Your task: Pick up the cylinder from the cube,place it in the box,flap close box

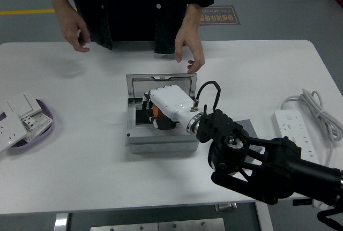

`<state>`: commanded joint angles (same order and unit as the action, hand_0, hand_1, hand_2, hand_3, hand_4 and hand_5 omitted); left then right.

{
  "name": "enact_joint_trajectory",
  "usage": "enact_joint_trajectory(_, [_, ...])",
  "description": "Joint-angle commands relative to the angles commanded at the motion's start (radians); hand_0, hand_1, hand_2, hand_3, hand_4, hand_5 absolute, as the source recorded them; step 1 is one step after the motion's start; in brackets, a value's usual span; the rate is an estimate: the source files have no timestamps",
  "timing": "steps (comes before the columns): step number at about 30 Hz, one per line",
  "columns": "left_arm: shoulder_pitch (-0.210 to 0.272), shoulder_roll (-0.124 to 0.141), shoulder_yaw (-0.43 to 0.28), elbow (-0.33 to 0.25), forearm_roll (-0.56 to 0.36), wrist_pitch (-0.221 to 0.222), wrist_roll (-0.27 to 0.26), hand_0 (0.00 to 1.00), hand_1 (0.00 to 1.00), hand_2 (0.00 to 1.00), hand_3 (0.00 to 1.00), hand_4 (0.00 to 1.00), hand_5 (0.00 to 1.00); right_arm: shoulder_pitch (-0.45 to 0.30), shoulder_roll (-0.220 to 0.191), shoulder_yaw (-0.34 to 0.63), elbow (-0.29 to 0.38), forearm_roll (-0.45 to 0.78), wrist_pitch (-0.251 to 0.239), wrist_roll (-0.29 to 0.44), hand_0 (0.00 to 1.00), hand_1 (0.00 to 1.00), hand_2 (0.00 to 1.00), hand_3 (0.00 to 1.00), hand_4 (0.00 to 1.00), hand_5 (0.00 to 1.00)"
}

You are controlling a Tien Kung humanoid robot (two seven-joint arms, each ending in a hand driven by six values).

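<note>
One cylinder [155, 111], orange, mostly hidden, sits low inside the open box [161, 140] under the right hand [167, 105], whose fingers curl down around it, so placing looks in hand, not finished. Next: let go, lift out, then swing the upright lid flap [161, 82] down. Person's hands [190, 49] hover at the worktop [80, 166] far edge, near the box; left arm unseen.

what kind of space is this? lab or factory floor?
Probably a robot test lab inside an industrial hall. Cues: grey painted floor with a yellow line and a floor sign, a white table set with a power strip, and a person standing across it.
</note>
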<state>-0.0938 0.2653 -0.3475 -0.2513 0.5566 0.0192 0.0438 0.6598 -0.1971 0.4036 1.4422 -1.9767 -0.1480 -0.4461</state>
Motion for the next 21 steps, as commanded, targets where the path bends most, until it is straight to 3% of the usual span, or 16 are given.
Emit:
enact_joint_trajectory(1, [0.0, 0.0, -0.001, 0.0, 0.0, 0.0, 0.0, 0.597, 0.623, 0.62, 0.639, 0.701, 0.246, 0.0, 0.0, -0.001, -0.002, 0.001, 0.0, 0.001, 0.769, 0.664, 0.663, 0.661, 0.468, 0.288])
enact_joint_trajectory(21, [-0.003, -0.001, -0.026, -0.01, 0.031, -0.003, 0.002, 0.597, 0.623, 0.619, 0.639, 0.702, 0.24, -0.011, -0.011, -0.009, -0.009, 0.052, -0.013, 0.036, 0.78, 0.662, 0.667, 0.661, 0.508, 0.315])
